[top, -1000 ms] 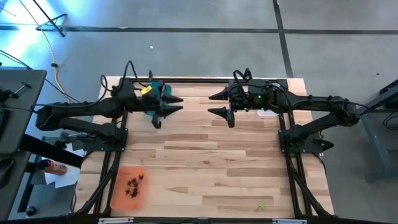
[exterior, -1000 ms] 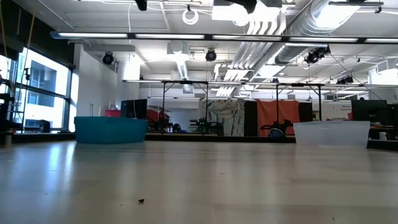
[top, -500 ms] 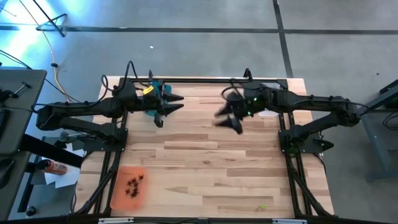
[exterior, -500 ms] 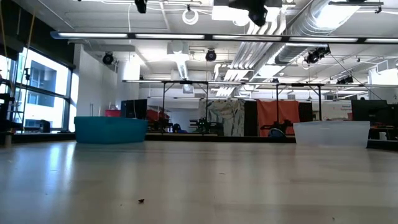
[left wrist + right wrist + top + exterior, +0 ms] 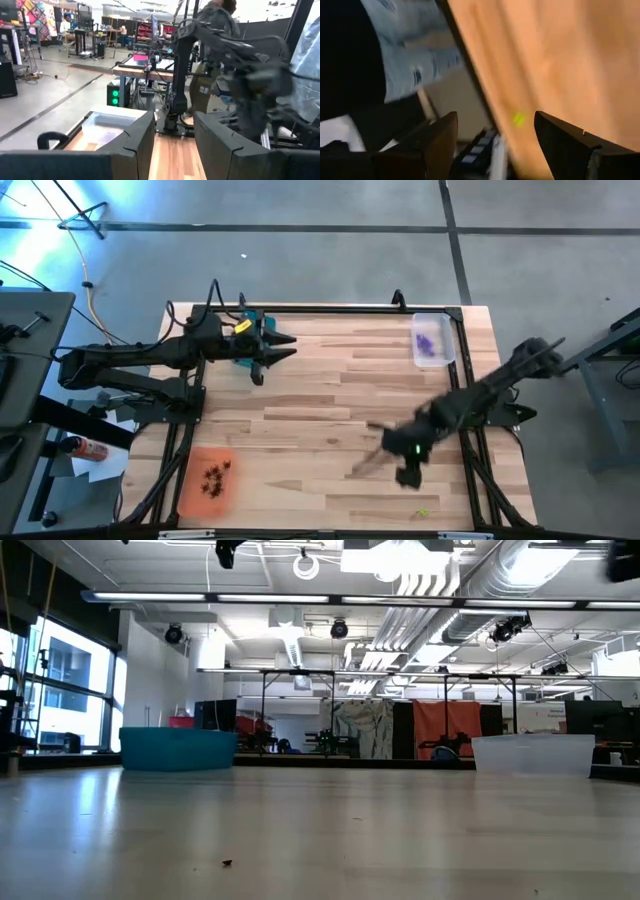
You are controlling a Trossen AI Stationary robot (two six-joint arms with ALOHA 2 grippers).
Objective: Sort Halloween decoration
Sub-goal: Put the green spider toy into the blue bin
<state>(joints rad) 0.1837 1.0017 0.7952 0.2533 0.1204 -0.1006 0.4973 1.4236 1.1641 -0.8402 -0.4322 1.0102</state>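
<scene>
Empty right claw [image 5: 495, 145] partly open

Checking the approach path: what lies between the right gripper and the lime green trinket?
Only bare tabletop, seen in the high view; the right gripper hangs open short of the lime green trinket.

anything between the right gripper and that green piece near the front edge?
Nothing visible. The right gripper is open above bare table, and the green piece lies alone near the table's front edge; in the right wrist view it shows between the fingers, unobstructed.
</scene>
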